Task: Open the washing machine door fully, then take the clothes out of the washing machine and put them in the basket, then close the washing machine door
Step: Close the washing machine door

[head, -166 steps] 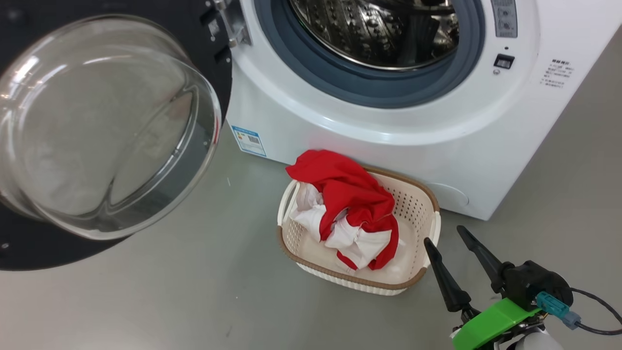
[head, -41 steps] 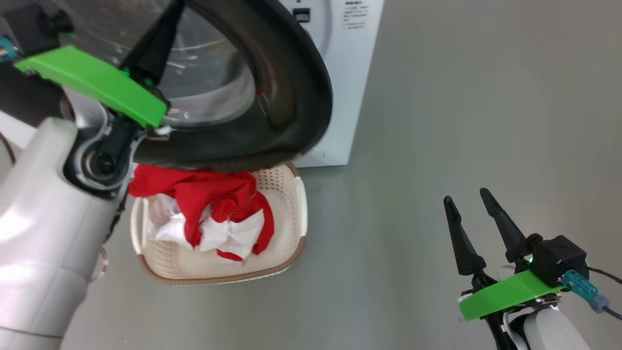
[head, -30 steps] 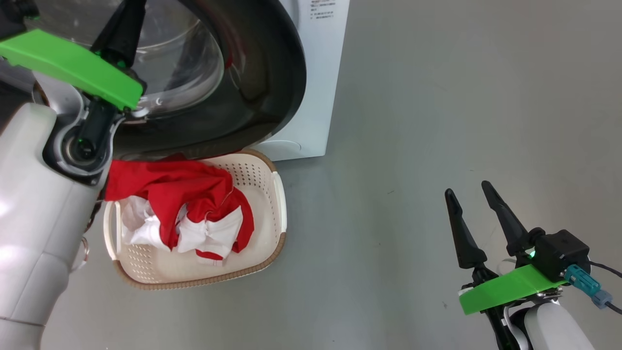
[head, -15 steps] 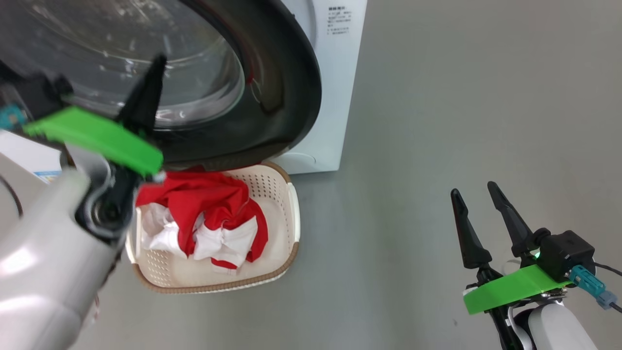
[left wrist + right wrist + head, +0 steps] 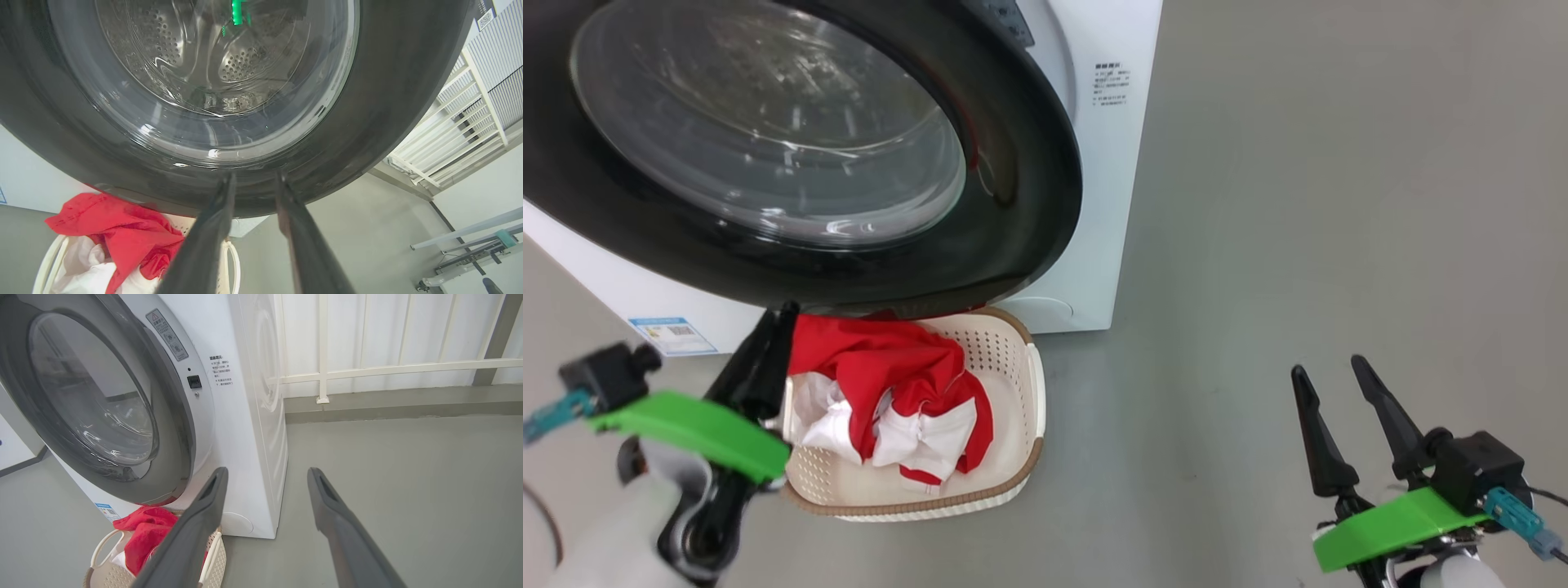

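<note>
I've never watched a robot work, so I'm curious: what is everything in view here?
Washing machine: one, white, standing on the floor.
Door: one, black ring round clear glass, across the machine's front.
Basket: one, cream with brown rim, on the floor below the door.
Clothes: one heap, red and white, in the basket.
Label sticker: one, blue, low on the machine's front.
Floor: one, grey, all around.
Railing: one, white, along the far wall.
Left claw: one, dark, fingers slightly apart, empty, near the door's lower rim.
Right claw: one, dark, open, empty, over bare floor.
</note>
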Motion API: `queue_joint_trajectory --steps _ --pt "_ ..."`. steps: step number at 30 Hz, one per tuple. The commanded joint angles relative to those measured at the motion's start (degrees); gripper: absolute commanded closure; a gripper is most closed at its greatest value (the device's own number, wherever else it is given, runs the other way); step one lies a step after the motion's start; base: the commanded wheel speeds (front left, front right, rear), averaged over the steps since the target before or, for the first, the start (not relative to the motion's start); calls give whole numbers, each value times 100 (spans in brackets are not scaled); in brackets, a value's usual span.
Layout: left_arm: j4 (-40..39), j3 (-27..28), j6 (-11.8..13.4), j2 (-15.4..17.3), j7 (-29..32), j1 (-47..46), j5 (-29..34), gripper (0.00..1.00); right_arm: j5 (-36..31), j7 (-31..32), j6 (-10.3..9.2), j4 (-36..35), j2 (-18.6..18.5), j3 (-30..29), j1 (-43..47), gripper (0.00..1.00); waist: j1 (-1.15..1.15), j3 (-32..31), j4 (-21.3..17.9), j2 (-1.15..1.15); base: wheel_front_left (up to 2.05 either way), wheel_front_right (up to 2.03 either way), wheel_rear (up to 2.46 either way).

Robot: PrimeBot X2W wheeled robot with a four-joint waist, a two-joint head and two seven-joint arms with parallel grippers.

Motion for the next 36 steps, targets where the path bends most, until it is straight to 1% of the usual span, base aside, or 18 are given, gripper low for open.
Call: queue_joint_trajectory --steps 1,7,12,17,20,25,26,27,30,31,33,34,36 --pt "-155 421 -36 204 -66 108 204 0 -39 -36 28 -140 -39 77 20 0 0 -53 14 0 0 0 0" --pt "-438 1315 -36 -35 -68 1210 1140 0 -34 -36 28 -135 -73 46 237 0 0 -195 -86 0 0 0 0" --pt "-717 2199 -36 -295 -68 1979 1970 0 -31 -36 28 -143 -94 23 318 0 0 -245 -190 0 0 0 0" --pt "-964 2899 -36 -552 -68 2544 3024 0 -22 -36 28 -148 -113 17 371 0 0 -262 -275 0 0 0 0" --pt "-1112 3292 -36 -761 -68 2794 3515 0 -17 -36 28 -137 -130 25 391 0 0 -282 -330 0 0 0 0" --pt "-1386 3855 -36 -1072 -68 3152 4127 0 -9 -36 28 -132 -153 15 409 0 0 -336 -423 0 0 0 0" --pt "-1386 3855 -36 -1072 -68 3152 4127 0 -9 -36 28 -132 -153 15 409 0 0 -336 -423 0 0 0 0" --pt "-1461 3971 -36 -1123 -68 3216 4258 0 -10 -36 28 -133 -157 13 419 0 0 -356 -440 0 0 0 0" --pt "-1785 4334 -36 -1305 -69 3457 4854 0 -6 -36 28 -147 -184 -11 464 0 0 -419 -480 0 0 0 0" --pt "-1923 4506 -36 -1432 -69 3561 5099 0 -2 -36 28 -142 -199 -12 501 0 0 -479 -489 0 0 0 0" --pt "-2026 4588 -36 -1530 -69 3675 5327 0 0 -36 28 -142 -215 -14 547 0 0 -519 -492 0 0 0 0" --pt "-2076 4649 -36 -1629 -69 3770 5500 0 -4 -36 28 -145 -222 -18 591 0 0 -551 -485 0 0 0 0" --pt "-2084 4660 -36 -1701 -69 3844 5637 0 -10 -36 28 -141 -224 -24 629 0 0 -579 -473 0 0 0 0"
